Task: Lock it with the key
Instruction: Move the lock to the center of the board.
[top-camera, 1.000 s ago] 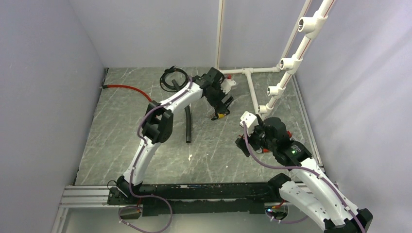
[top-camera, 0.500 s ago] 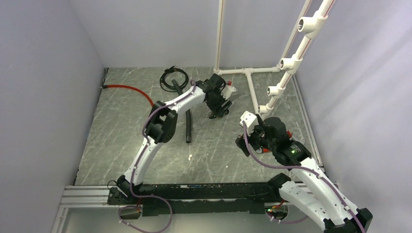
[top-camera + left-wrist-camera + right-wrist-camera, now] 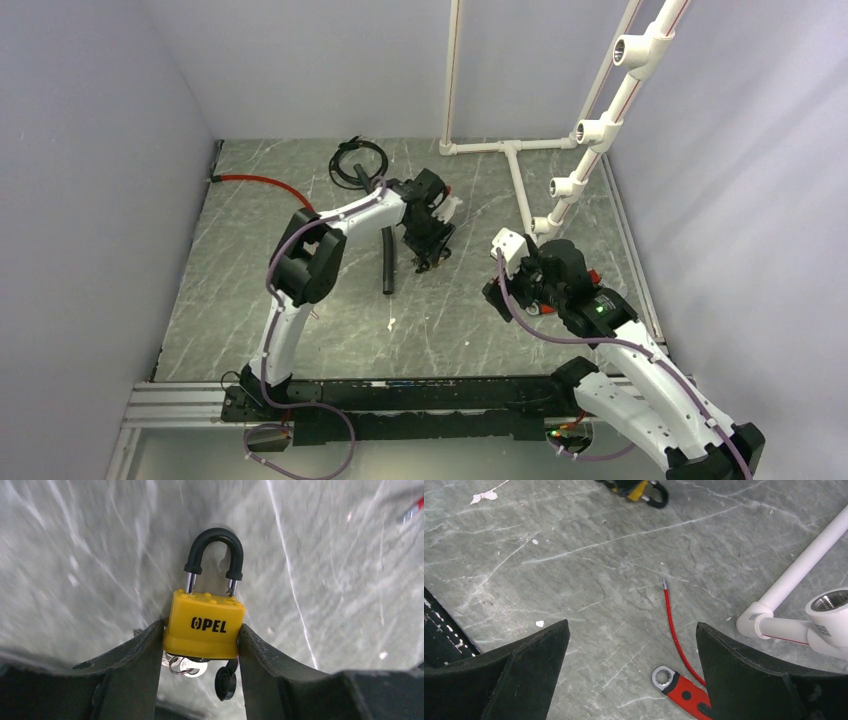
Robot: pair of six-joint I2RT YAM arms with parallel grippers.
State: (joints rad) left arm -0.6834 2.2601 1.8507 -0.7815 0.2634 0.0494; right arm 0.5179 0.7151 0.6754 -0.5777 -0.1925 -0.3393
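Padlock [image 3: 204, 625] lying flat on grey marbled table [image 3: 75, 555]: blocky yellow body, black-sleeved shackle [image 3: 214, 540]. Clamped at both flanks by left gripper [image 3: 201, 630]. Keys [image 3: 187, 665], probably ringed, poking beneath. Right gripper [image 3: 631, 630] spread wide above red-handled wrench [image 3: 679, 690], white pipe [image 3: 804, 565] beside.

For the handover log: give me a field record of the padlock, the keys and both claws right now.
padlock: yellow body, black-sleeved shackle, lying on the table
keys: on a ring at the body's bottom end
left claw: closed against both sides of the padlock body
right claw: open, above the table, holding nothing
nearby: red wrench under the right claw
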